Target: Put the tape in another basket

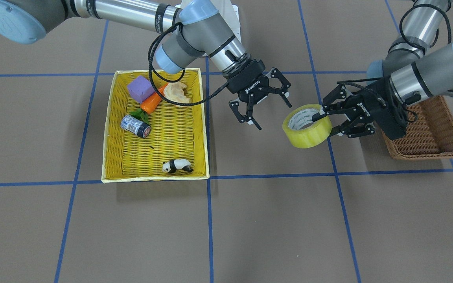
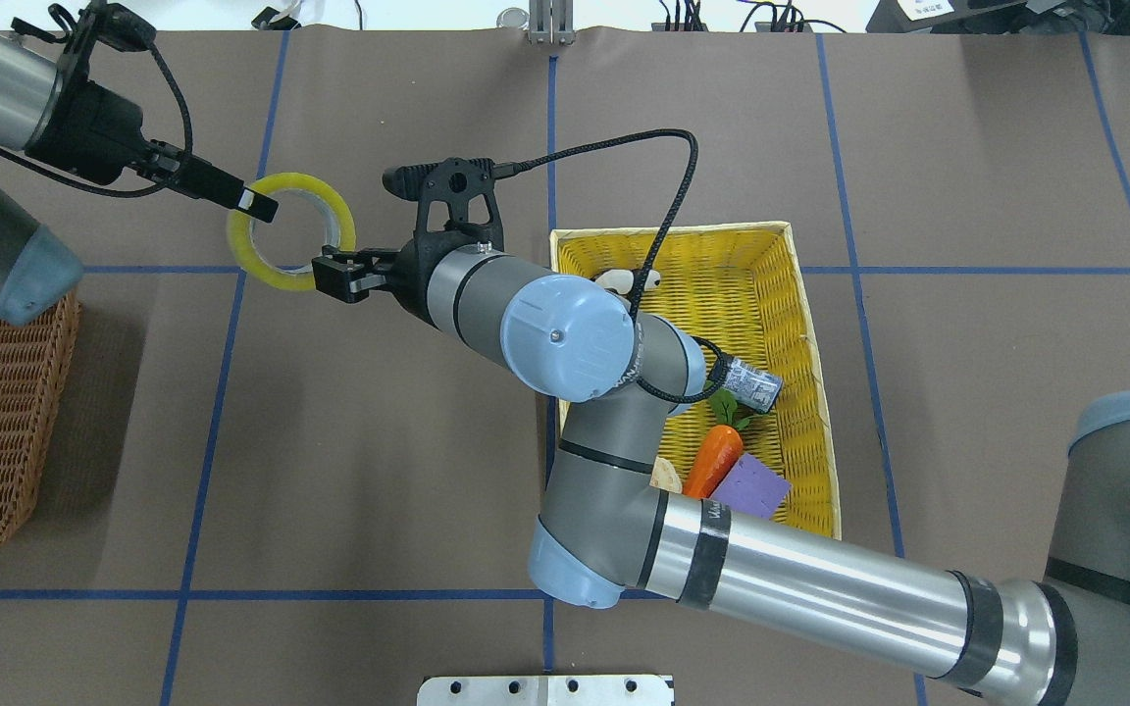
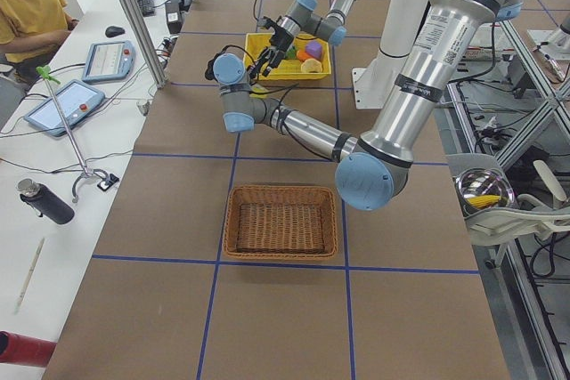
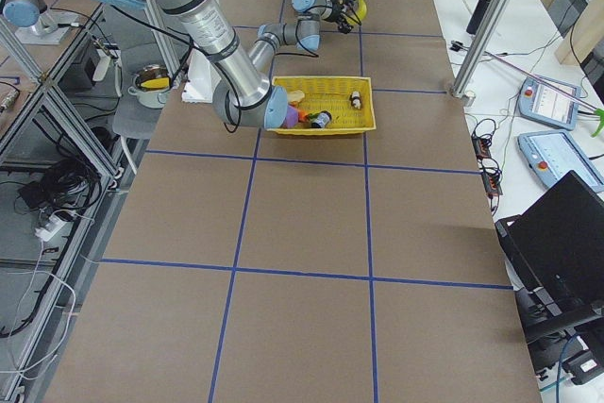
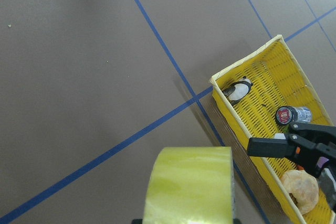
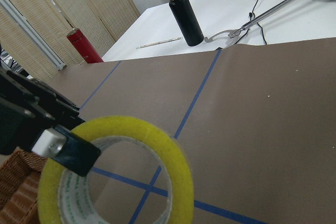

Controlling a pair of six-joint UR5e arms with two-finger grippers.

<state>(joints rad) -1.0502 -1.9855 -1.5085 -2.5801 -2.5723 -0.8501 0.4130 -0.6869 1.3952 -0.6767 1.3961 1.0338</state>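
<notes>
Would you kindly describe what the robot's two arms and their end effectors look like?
Both are silver tubes with grey joints and light-blue round caps: the right arm and the left arm. The right end effector and left end effector are black, two-fingered, lettered ROBOTIQ in white. A black braided cable loops at each wrist.

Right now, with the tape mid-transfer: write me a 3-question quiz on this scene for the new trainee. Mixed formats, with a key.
1. Multiple choice: what grips the packing tape roll? A. left gripper B. right gripper C. nothing, it lies on the table
2. True or false: the packing tape roll is outside both the yellow basket and the brown wicker basket.
3. Fill in: the right gripper's jaws stand ___.

Key: 1 A (one finger inside the core, one outside the roll); 2 true; 3 open.
</notes>
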